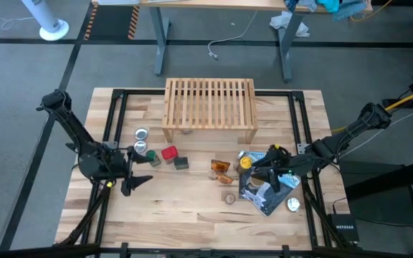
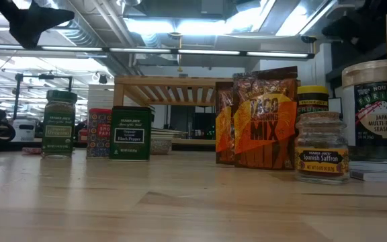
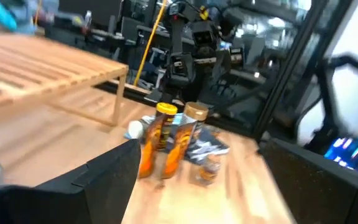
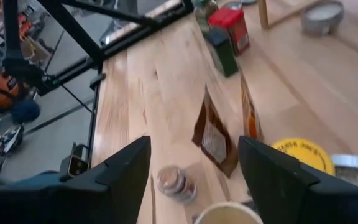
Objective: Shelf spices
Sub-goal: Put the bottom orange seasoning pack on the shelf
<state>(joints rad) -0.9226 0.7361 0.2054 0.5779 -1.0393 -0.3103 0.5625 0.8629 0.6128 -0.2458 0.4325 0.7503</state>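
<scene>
Spices stand loose on the tabletop [image 1: 192,208], none yet on the shelf [image 1: 210,107] at the upper centre of the high view, so the task looks barely begun. Lower left, the left gripper [image 1: 136,180] hangs empty with fingers apart, just below the green-capped jar [image 1: 151,159], red tin [image 1: 169,153] and dark square tin [image 1: 182,163], probably to pick one. Right of centre, the right gripper [image 1: 265,172] spreads its fingers above the tan-lidded jar, right of the orange packets [image 1: 221,170] and yellow-capped jar [image 1: 244,163]
</scene>
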